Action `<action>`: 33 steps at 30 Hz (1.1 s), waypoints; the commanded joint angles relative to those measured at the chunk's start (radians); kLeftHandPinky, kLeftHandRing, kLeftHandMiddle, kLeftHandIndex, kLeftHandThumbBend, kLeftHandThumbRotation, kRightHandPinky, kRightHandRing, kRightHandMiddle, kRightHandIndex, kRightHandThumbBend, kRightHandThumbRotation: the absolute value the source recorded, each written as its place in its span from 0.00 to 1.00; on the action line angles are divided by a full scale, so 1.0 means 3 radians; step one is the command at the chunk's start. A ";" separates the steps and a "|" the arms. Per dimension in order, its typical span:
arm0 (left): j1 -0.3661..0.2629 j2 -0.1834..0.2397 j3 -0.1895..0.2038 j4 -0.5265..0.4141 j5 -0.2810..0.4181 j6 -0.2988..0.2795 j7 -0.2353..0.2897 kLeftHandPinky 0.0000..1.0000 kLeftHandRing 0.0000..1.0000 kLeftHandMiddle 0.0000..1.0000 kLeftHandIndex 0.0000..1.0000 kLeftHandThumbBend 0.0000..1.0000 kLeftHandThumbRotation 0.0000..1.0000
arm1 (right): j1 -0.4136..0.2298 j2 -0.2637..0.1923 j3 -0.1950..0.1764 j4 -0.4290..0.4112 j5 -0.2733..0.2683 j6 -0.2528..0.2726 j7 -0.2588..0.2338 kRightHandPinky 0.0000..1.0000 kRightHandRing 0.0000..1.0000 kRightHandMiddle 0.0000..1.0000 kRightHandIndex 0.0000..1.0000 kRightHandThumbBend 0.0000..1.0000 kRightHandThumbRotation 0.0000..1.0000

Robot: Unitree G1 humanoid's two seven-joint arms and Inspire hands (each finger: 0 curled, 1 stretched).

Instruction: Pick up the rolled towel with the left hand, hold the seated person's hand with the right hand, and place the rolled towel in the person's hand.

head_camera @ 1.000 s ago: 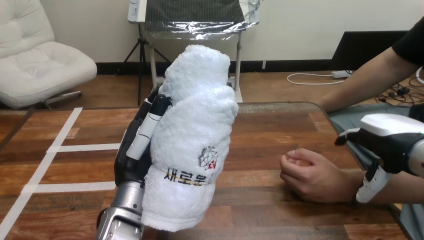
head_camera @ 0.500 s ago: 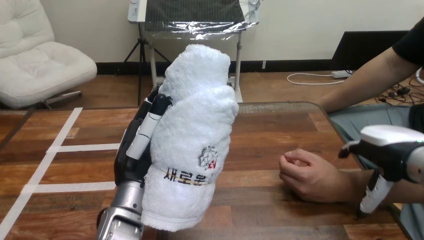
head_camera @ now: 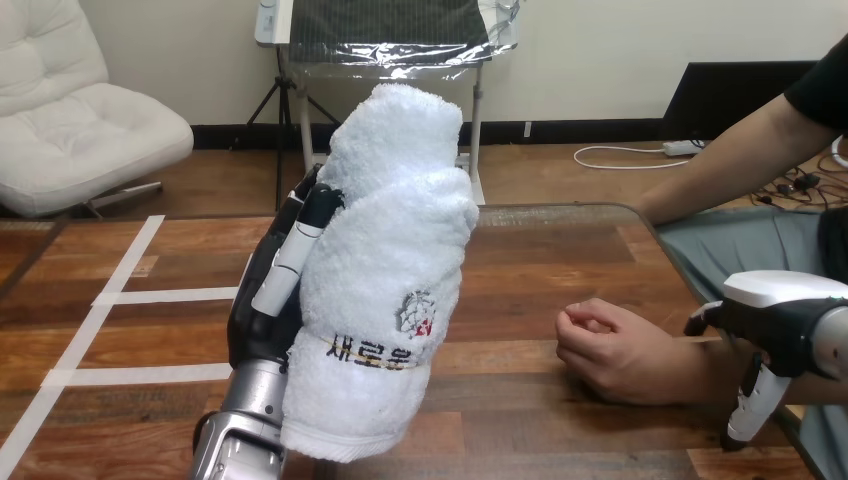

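- Left robot hand [head_camera: 268,300], largely hidden, clutches the upright rolled towel [head_camera: 385,270].
- Right robot hand [head_camera: 785,315], cut off at frame edge, sits over the person's wrist [head_camera: 708,368]; grip cannot be told.

The rolled towel [head_camera: 385,250] is plain white with a looped pile. Toward its six o'clock end runs a band of dark lettering, and just above that sits a small grey-and-red emblem. On its nine o'clock side the left hand [head_camera: 258,325] is black, its fingers [head_camera: 285,265] white-shelled with black bands, above a silver forearm [head_camera: 248,405]. At four o'clock in the view the right hand [head_camera: 785,310] shows a white shell over black. The table [head_camera: 530,270] is reddish-brown wood, streaked in darker and lighter planks.
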 commanded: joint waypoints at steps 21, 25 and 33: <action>-0.0129 -0.0267 0.0038 -0.0187 -0.0075 -0.0037 -0.0096 0.23 0.33 0.42 0.51 0.70 0.00 | -0.0404 -0.0066 0.0162 0.0270 -0.0240 -0.0026 -0.0025 0.95 0.99 0.98 0.92 0.74 0.17; -0.0130 -0.0261 0.0040 -0.0185 -0.0075 -0.0032 -0.0098 0.23 0.33 0.41 0.51 0.69 0.00 | -0.0417 -0.0053 0.0192 0.0318 -0.0273 -0.0035 -0.0034 0.95 0.99 0.98 0.92 0.74 0.18; -0.0132 -0.0258 0.0046 -0.0187 -0.0096 -0.0018 -0.0114 0.23 0.33 0.41 0.51 0.70 0.00 | -0.0458 -0.0040 0.0272 0.0429 -0.0327 -0.0057 -0.0045 0.94 0.99 0.98 0.92 0.72 0.19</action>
